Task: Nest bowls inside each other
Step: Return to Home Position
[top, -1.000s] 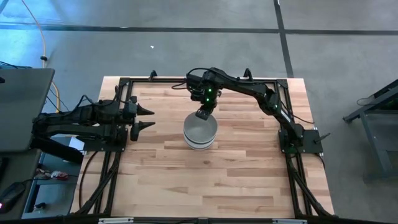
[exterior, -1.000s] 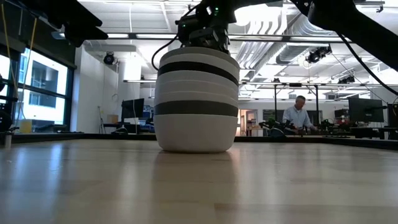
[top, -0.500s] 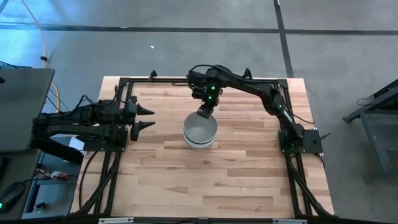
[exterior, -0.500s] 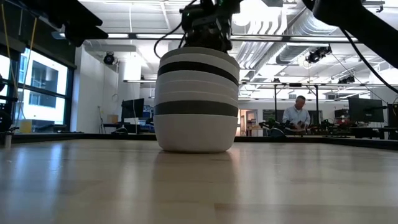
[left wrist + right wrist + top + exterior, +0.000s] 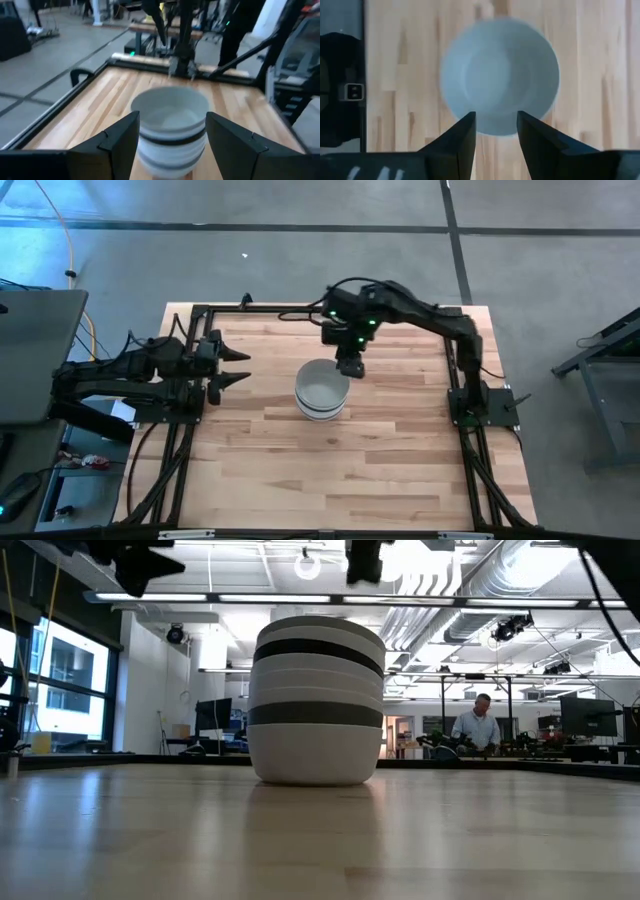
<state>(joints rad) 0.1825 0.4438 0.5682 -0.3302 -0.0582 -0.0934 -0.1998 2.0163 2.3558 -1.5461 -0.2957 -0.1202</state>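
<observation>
- All the bowls (image 5: 322,390) sit as one nested stack around the middle of the desk (image 5: 300,470), upright and steady.
- From desk level the stack shows a white bottom, then a dark grey band, a few white rims, a black band, and a pale grey bowl on top. I can't get an exact count of bowls from the rims.
- Looking straight down, only the inside of that pale top bowl shows, and nothing is in it.
- The right tool (image 5: 350,365) hangs just off the stack's rim, on the side toward the right arm's base and the back edge. It's up in the air and not touching any bowl.
- Its wrist camera looks down into the top bowl. The two fingers (image 5: 470,131) are spread apart with nothing between them.
- The left tool (image 5: 236,367) is parked well away from the stack on the left arm's side, pointing at it.
- Its fingers (image 5: 125,135) are spread too, and the stack shows in the gap between them, farther off. It's holding nothing.
- A black metal frame (image 5: 200,310) runs along the desk edges, well clear of the stack.
- Way behind the stack, in the room past the desk, a person (image 5: 478,725) is at a workbench.
</observation>
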